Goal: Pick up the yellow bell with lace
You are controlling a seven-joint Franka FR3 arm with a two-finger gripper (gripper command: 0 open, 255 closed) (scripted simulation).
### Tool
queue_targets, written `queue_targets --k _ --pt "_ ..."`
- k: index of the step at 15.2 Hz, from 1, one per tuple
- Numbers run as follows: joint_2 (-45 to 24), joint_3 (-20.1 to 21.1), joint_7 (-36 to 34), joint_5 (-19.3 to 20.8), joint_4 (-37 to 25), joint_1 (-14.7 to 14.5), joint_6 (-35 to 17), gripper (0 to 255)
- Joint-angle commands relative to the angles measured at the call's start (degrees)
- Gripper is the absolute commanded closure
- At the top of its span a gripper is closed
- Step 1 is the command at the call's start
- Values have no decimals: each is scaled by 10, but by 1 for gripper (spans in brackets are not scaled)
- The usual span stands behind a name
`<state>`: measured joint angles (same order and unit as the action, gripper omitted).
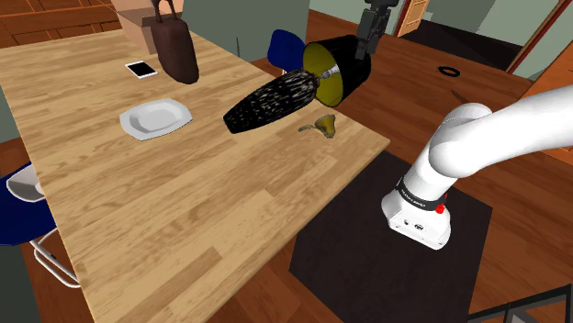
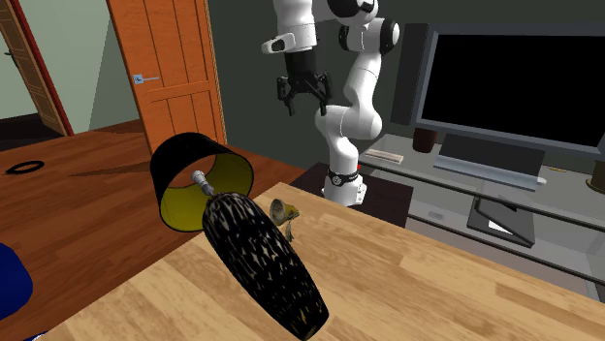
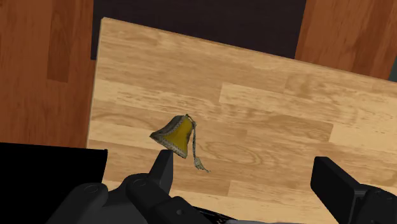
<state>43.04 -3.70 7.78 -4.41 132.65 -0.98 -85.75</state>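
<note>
The small yellow bell [image 1: 321, 126] lies on its side near the wooden table's [image 1: 184, 211] corner closest to the stand, its thin lace trailing from it. My black gripper [image 1: 366, 48] hangs open well above that corner, holding nothing. In the second exterior view the bell [image 2: 284, 212] rests beside the fallen lamp, and the gripper [image 2: 303, 103] is high above and behind it. In the wrist view the bell [image 3: 176, 135] lies just ahead of one finger [image 3: 162, 168], off to the side of the gap of the gripper [image 3: 248, 177].
A black lamp lies tipped over beside the bell, its textured base [image 1: 271, 101] on the table and its shade [image 1: 335, 69] over the edge. Farther along stand a white plate [image 1: 154, 117], a phone [image 1: 141, 69] and a brown bag [image 1: 174, 46]. Blue chairs [image 1: 18, 202] flank the table.
</note>
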Motion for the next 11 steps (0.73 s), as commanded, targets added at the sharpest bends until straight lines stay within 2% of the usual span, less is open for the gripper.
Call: queue_targets --k 1,6,11 --pt "0 0 0 0 0 0 0 0" --pt "0 19 35 31 96 -13 -124 0" --pt "-28 35 63 66 175 -21 -261 0"
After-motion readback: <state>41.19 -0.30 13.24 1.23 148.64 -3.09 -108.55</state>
